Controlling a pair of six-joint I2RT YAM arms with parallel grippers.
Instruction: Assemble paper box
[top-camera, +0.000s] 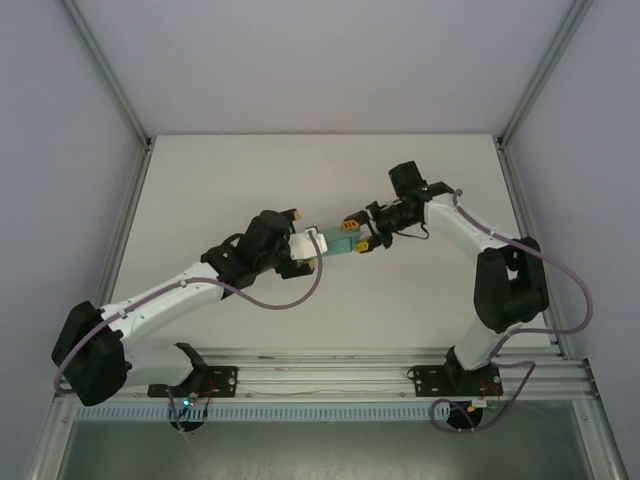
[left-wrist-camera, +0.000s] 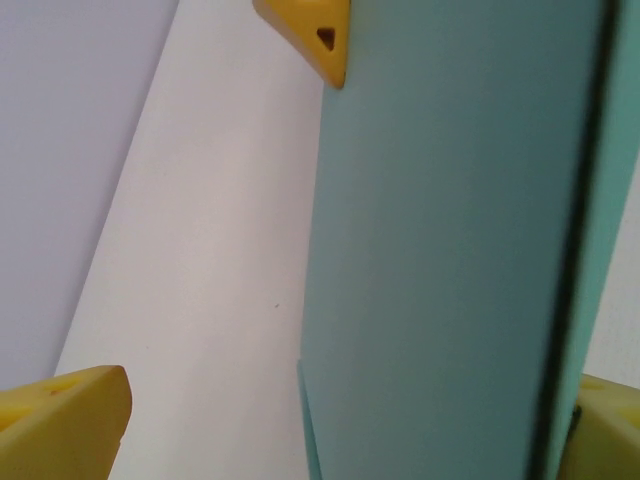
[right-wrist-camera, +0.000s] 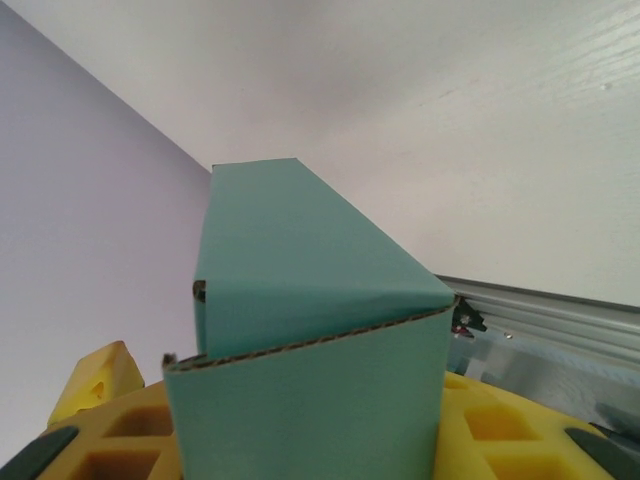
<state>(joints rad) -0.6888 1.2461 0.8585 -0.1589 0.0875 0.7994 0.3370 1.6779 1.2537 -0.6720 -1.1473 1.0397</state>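
The teal paper box hangs above the middle of the table between the two arms, folded into a small rectangular shape. My right gripper is shut on its right end. In the right wrist view the paper box stands between the yellow fingers, one corrugated flap edge bowing outward. My left gripper is open around the box's left end. In the left wrist view the paper box lies against the right finger, with a wide gap to the left finger. A yellow fingertip of the right gripper touches the box's far end.
The white table spreads under both arms, with grey enclosure walls on the left, right and back. An aluminium rail carrying the arm bases runs along the near edge, and the rail appears behind the box.
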